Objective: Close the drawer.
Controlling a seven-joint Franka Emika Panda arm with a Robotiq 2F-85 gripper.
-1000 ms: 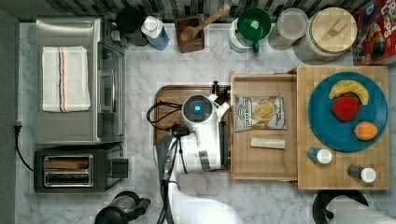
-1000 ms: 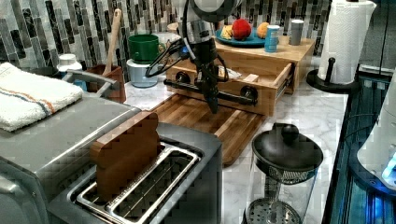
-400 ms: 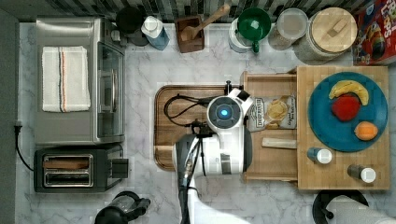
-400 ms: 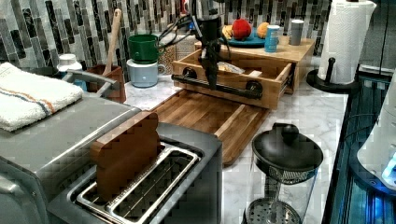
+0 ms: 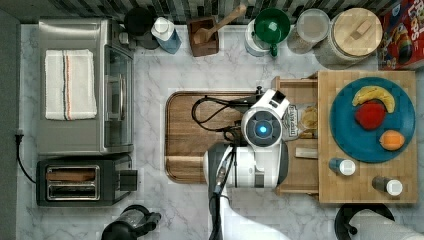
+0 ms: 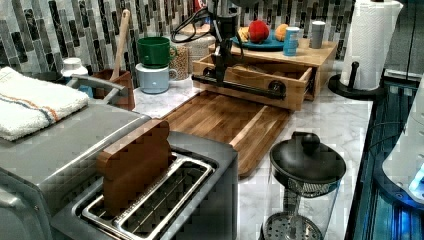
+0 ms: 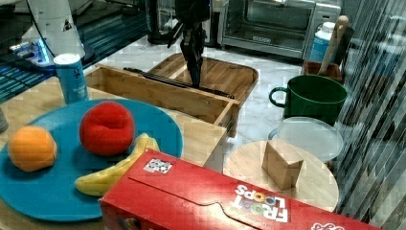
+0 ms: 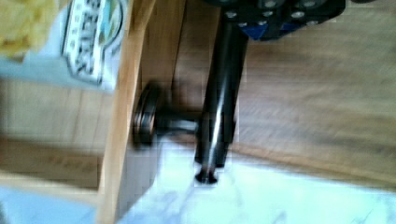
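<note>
Jaws closed. Gripper (image 6: 220, 60) sits at the black bar handle (image 6: 240, 86) on the front of the drawer (image 6: 260, 80), touching or just beside it. Drawer partly open, sticking out from under the butcher-block stand (image 5: 367, 192) toward the top view's left, a snack bag (image 5: 300, 120) inside. Brown cutting board (image 5: 192, 135) lies on the marble counter (image 5: 200, 210) in front of the drawer. Blue plate (image 5: 350, 140) with fruit on the stand.
</note>
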